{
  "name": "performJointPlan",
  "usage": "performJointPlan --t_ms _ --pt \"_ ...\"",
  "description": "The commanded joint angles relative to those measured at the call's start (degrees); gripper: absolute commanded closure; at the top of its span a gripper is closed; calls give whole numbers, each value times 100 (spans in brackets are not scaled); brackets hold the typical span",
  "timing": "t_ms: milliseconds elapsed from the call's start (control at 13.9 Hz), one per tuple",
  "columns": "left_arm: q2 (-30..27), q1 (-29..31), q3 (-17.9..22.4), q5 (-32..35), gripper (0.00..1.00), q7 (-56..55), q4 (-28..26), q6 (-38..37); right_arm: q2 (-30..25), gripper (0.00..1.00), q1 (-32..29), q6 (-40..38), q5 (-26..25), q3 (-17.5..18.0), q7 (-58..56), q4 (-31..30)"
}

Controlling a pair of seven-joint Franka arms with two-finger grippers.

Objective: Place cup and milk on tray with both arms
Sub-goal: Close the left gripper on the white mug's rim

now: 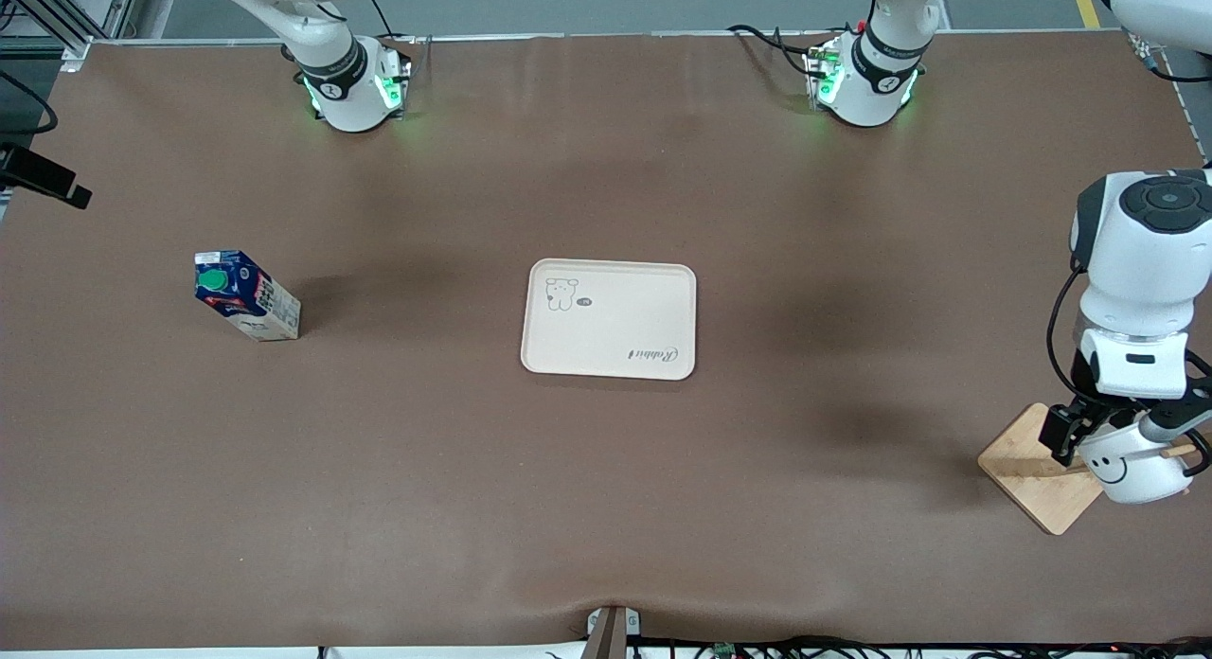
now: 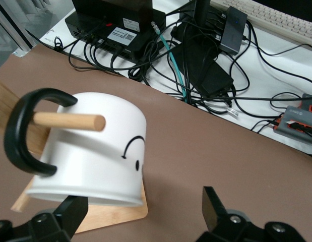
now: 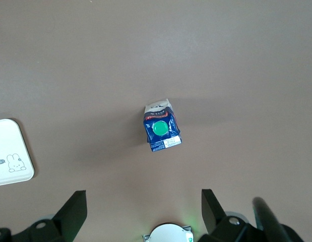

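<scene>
Cup hanging on wooden stand peg between released left end effector fingers; right end effector, released, hovering over upright milk; tray lying mid-table.

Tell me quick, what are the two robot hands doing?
Left gripper: open, at the cup hanging on the peg, holding nothing.
Right gripper: open, over the milk, holding nothing.

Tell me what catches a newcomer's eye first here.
The smiley cup hangs by its black handle on the wooden stand's peg, with the open left tool around it. The cream tray lies bare mid-table; the milk stands toward the right arm's end.
</scene>
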Motion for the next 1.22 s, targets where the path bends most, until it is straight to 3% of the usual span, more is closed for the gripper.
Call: performJointPlan --t_ms 0,430,717,860,1147 --pt "183 57 -17 163 0 -130 211 55 2 0 -94 28 93 49 75 36" --pt "499 110 -17 163 0 -516 483 55 11 0 -103 28 93 49 75 44" --pt "631 92 -9 163 33 -517 597 55 81 0 -95 107 49 49 75 71" --pt "675 92 -17 163 41 -517 642 55 90 0 -182 99 40 41 75 44" --pt "728 66 -9 171 87 -508 686 55 90 0 -218 99 75 49 66 53"
